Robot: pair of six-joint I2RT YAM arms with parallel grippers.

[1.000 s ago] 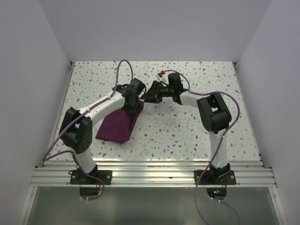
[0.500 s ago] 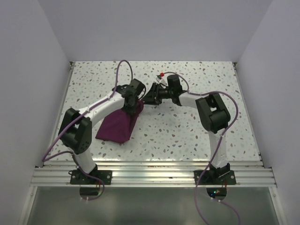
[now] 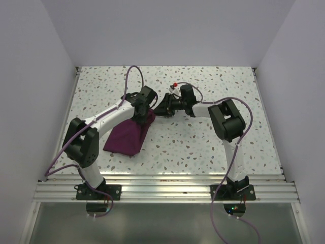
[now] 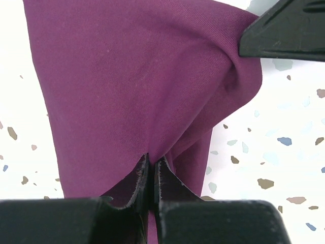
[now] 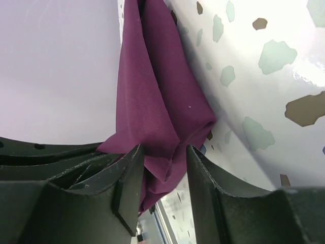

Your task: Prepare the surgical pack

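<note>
Purple cloth [image 3: 126, 136] bunched on speckled tabletop [image 3: 213, 147], toward 9 o'clock of centre, its 1 o'clock corner lifted, left pincer [image 4: 151, 175] pressed together pinching that corner, right pincer [image 5: 162, 175] just beside at 3 o'clock, jaws spread around a loose fold.

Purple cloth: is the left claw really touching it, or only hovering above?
Touching. The left wrist view shows the left gripper pinched shut on a raised fold of the purple cloth, fabric caught between its fingertips.
</note>
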